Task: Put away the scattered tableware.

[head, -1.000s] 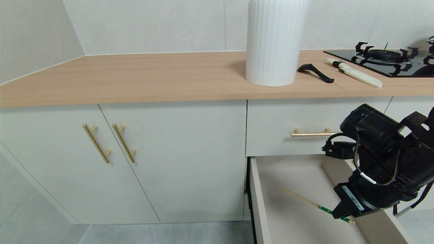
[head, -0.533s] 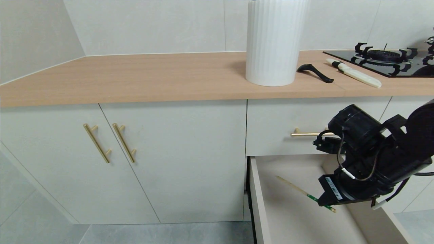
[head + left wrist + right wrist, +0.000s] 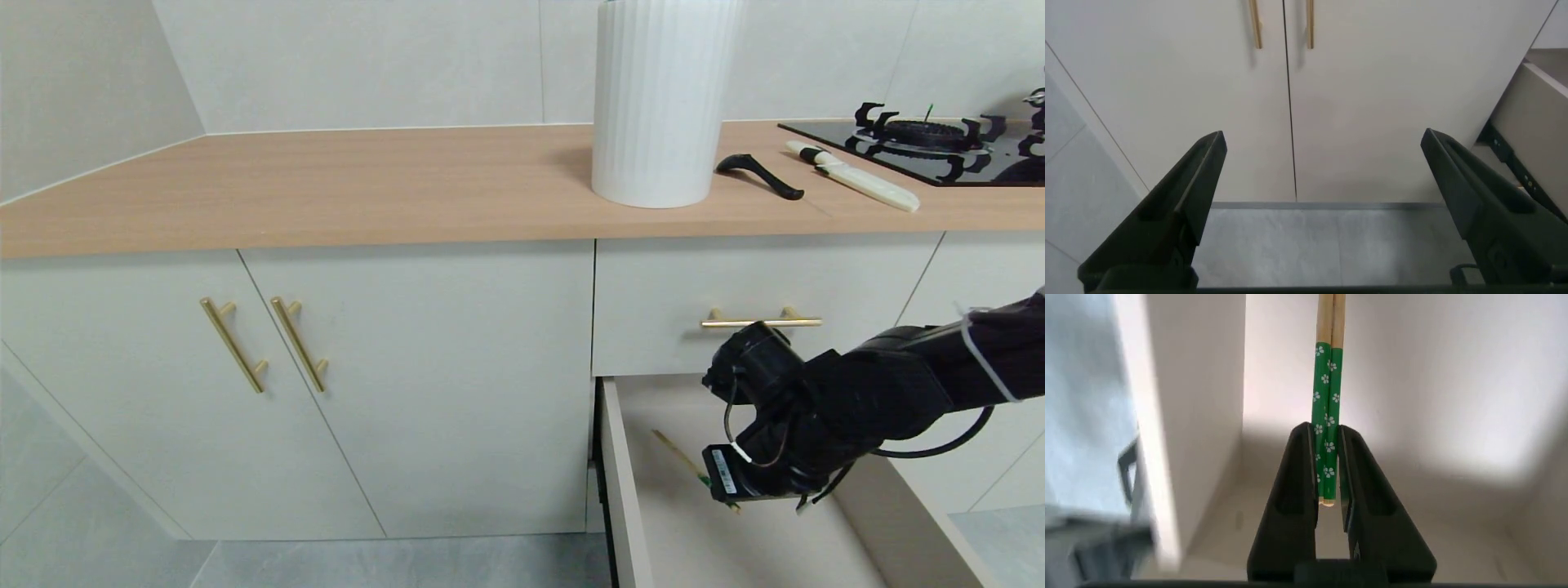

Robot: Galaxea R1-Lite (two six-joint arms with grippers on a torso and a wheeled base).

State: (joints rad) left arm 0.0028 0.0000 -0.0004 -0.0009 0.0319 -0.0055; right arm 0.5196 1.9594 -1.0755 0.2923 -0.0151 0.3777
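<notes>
My right gripper point(image 3: 727, 496) hangs inside the open lower drawer point(image 3: 624, 482), shut on a pair of wooden chopsticks point(image 3: 678, 456) with green flowered ends. In the right wrist view the chopsticks point(image 3: 1327, 416) run out from between the fingers point(image 3: 1290, 486) over the pale drawer floor. On the counter lie a black-handled utensil point(image 3: 761, 175) and a cream knife point(image 3: 857, 177). My left gripper point(image 3: 1323, 212) is open, held low in front of the double cupboard doors point(image 3: 1290, 90), with nothing between its fingers.
A tall white ribbed container point(image 3: 660, 98) stands on the wooden counter point(image 3: 326, 184). A gas hob point(image 3: 931, 143) sits at the far right. Above the open drawer is a shut drawer with a brass handle point(image 3: 759, 322). Grey floor point(image 3: 1323, 245) lies below the cupboards.
My right gripper has carried the chopsticks leftward and deeper into the open drawer, toward its left wall. The items on the counter have not moved.
</notes>
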